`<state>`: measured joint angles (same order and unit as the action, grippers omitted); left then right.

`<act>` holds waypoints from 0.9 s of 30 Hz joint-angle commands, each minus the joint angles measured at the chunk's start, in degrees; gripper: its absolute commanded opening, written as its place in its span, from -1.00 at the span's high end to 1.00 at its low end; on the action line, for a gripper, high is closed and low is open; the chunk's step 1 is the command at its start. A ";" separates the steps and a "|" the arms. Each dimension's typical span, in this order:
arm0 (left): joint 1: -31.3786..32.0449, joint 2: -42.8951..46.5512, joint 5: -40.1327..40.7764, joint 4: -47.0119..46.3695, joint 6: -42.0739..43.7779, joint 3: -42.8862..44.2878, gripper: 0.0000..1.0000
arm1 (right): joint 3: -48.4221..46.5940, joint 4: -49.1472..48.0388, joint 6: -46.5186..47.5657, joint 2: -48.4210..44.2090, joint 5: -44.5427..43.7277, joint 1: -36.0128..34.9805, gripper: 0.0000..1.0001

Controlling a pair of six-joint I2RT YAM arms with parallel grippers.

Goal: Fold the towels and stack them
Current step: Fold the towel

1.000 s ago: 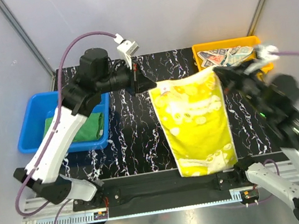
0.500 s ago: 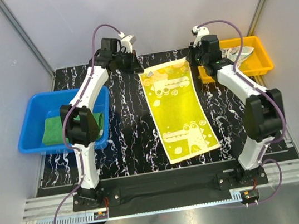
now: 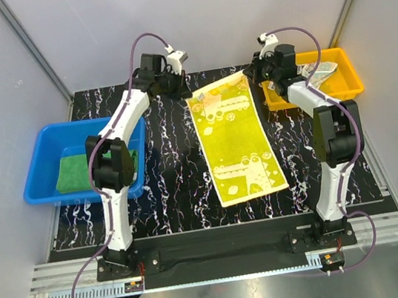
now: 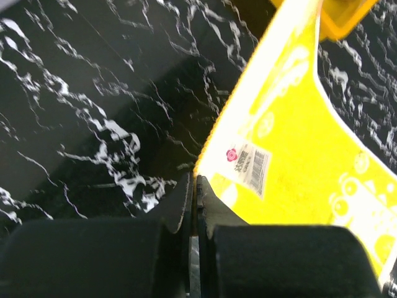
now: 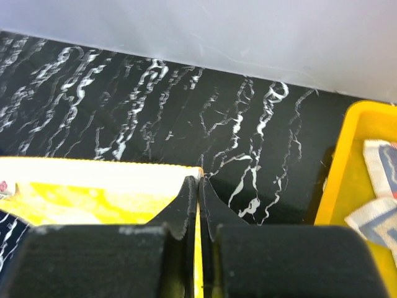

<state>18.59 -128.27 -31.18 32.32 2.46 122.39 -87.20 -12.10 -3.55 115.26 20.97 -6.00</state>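
The pale yellow crocodile towel (image 3: 235, 140) lies spread lengthwise on the black marbled table, its far edge lifted. My left gripper (image 3: 183, 95) is shut on the towel's far left corner; the left wrist view shows the towel (image 4: 291, 149) and its label by my fingertips (image 4: 196, 186). My right gripper (image 3: 250, 74) is shut on the far right corner, with the towel edge (image 5: 99, 186) pinched at my fingertips (image 5: 199, 183). The green towel (image 3: 86, 171) lies folded in the blue bin (image 3: 42, 161). The printed cream towel (image 3: 307, 73) sits in the yellow bin (image 3: 350, 81).
The blue bin stands at the table's left edge, the yellow bin at the back right; its rim shows in the right wrist view (image 5: 335, 167). The grey back wall (image 5: 198, 25) rises close behind both grippers.
Both grippers have carried the towel's far corners to the back of the table. The towel has gone from hanging to lying stretched out, and it slid slightly further back in the last half second.
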 commanded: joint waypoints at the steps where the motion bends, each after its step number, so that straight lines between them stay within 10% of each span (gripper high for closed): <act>1: 1.88 9.87 2.69 -2.52 4.48 -5.83 1.00 | -1.66 -1.63 3.02 -3.63 5.31 1.96 1.00; 27: 16.65 29.83 2.35 -8.06 0.62 -41.08 1.00 | 47.64 -2.41 -8.65 -41.43 -14.03 2.04 1.00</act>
<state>34.35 -102.10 -28.10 25.34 3.97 82.67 -39.75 -13.41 -9.21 77.71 12.03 -4.40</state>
